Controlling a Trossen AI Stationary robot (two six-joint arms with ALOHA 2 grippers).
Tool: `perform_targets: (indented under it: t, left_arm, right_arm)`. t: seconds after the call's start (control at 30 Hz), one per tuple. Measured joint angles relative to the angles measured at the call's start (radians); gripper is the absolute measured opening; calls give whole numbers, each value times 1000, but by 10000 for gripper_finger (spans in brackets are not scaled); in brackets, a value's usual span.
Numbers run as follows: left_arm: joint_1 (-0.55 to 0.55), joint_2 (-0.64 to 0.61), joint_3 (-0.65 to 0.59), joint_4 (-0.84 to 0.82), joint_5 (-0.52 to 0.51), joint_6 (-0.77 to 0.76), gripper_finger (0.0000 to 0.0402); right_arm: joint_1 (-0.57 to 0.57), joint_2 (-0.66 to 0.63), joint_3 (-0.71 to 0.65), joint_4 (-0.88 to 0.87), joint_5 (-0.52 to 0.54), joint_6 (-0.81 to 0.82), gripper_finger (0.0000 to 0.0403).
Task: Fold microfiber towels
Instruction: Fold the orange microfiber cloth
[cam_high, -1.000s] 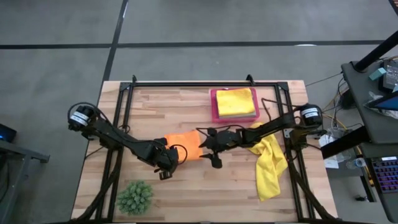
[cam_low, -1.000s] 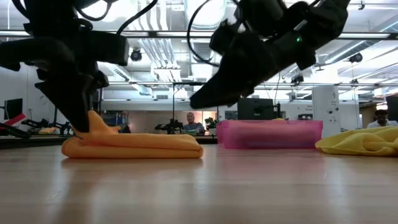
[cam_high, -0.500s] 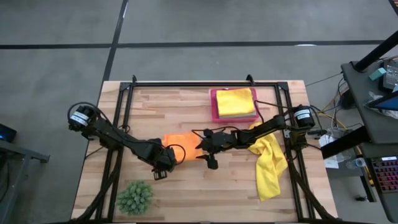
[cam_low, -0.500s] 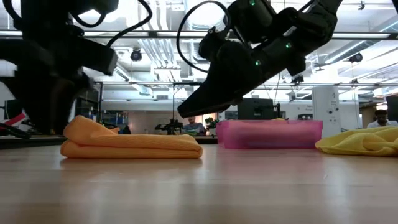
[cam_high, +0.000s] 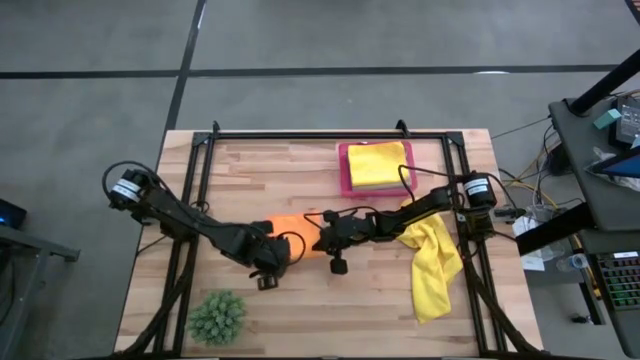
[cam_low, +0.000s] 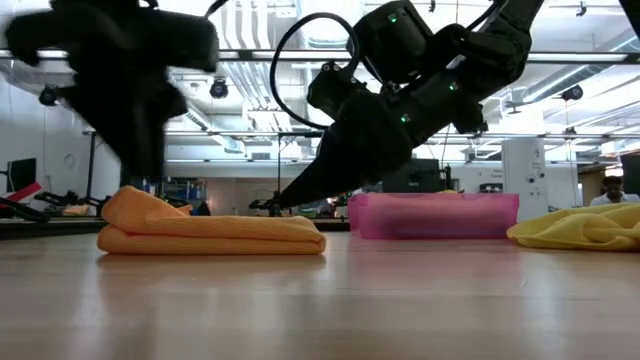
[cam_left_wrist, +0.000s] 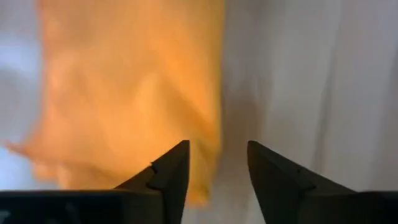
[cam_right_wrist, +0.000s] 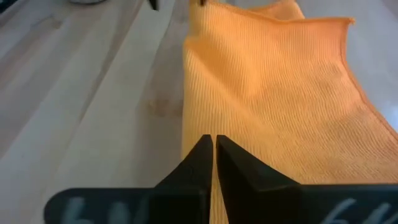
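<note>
Orange towel (cam_high: 290, 228) folded mid-table, L gripper (cam_left_wrist: 217, 163) jaws apart above it, R gripper (cam_right_wrist: 213, 155) jaws clenched empty.

A light wooden table (cam_high: 300, 310) made of butcher-block planks fills the middle of the high view, framed by black metal rails (cam_high: 300, 133). Around it lies a grey concrete floor (cam_high: 100, 60) crossed by dark seams. At the right edge of the frame stands a dark desk (cam_high: 600, 130) with cables and a keyboard (cam_high: 620, 275). In the low view, a wide workshop hall stretches behind, with bright ceiling strip lights (cam_low: 250, 75), white walls, a pale cabinet (cam_low: 525, 165) at the right, and a person (cam_low: 612, 188) at the far right.
</note>
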Motion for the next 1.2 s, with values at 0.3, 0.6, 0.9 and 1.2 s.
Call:
perform_targets:
  t: [0.3, 0.6, 0.9, 1.2]
  left_arm:
    - [15, 1, -101, 252, -165, 27, 50]
    - [15, 2, -224, 311, -156, -87, 4]
    - [14, 2, -259, 265, -72, -136, 5]
    - [15, 0, -248, 125, -48, -137, 5]
  right_arm:
    - [1, 0, -2, -8, -1, 0, 13]
    - [1, 20, -2, -4, 0, -2, 13]
    - [1, 69, 2, -79, 6, 0, 13]
    - [1, 60, 1, -99, 7, 21, 13]
